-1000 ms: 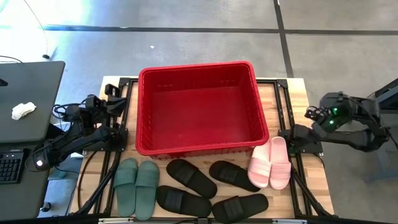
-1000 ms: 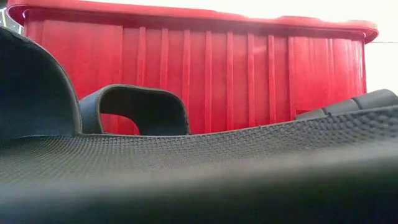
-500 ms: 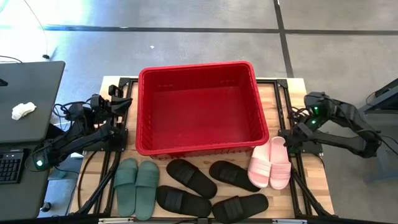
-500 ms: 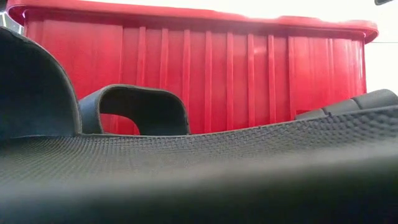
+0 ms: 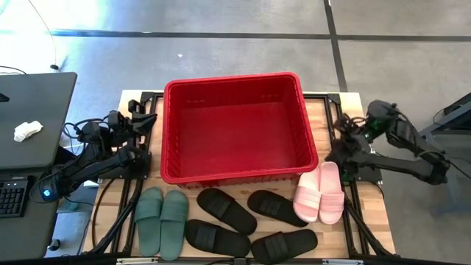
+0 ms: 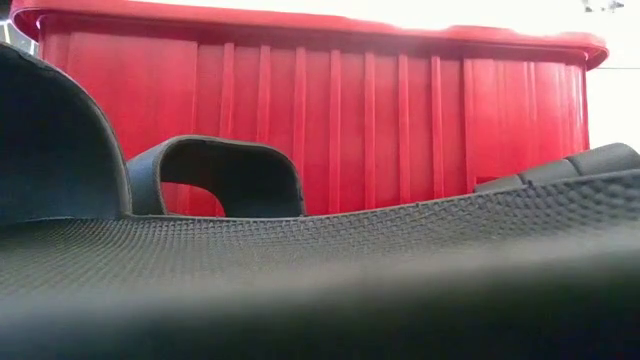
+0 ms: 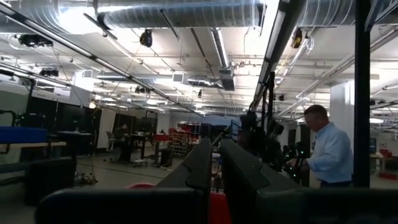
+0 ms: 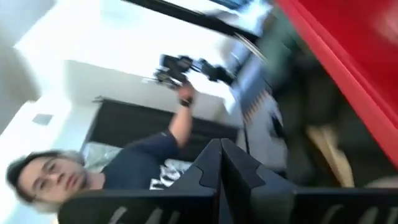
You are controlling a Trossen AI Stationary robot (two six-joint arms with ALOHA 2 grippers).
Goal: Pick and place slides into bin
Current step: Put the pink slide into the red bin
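- Right gripper (image 8: 219, 163) closed on nothing, fingers pressed together, at the table's right edge just off the bin's right wall, near the pink pair.
- Right arm held up and running out past the table's right side.
- Left gripper (image 7: 214, 165) nearly closed, only a slim gap between the fingers (image 7: 193, 168), holding nothing; parked at the table's left edge, beside the bin's left wall, pointing level into the room.
- Red bin (image 5: 168, 132) in the middle of the table toward the far side, nothing visible inside; seen in the low view as a ribbed red wall (image 6: 400, 130) with a thick rim.
- Pale pink slides (image 5: 321, 193) side by side on the wood just off the bin's near right corner, one heel close against the bin.
- Sage green slides (image 5: 162, 221) side by side at the near left, in front of the bin's left corner.
- Four black slides (image 5: 250, 221) scattered between the green and pink pairs, two nearer the bin, two at the near edge.
- One black slide (image 6: 320, 270) filling the foreground of the low view, another's strap (image 6: 220, 175) arching behind it.
- Person in a light blue shirt (image 7: 326, 152) far off in the room; another person in a dark shirt (image 8: 149, 168), blurred, one arm raised.
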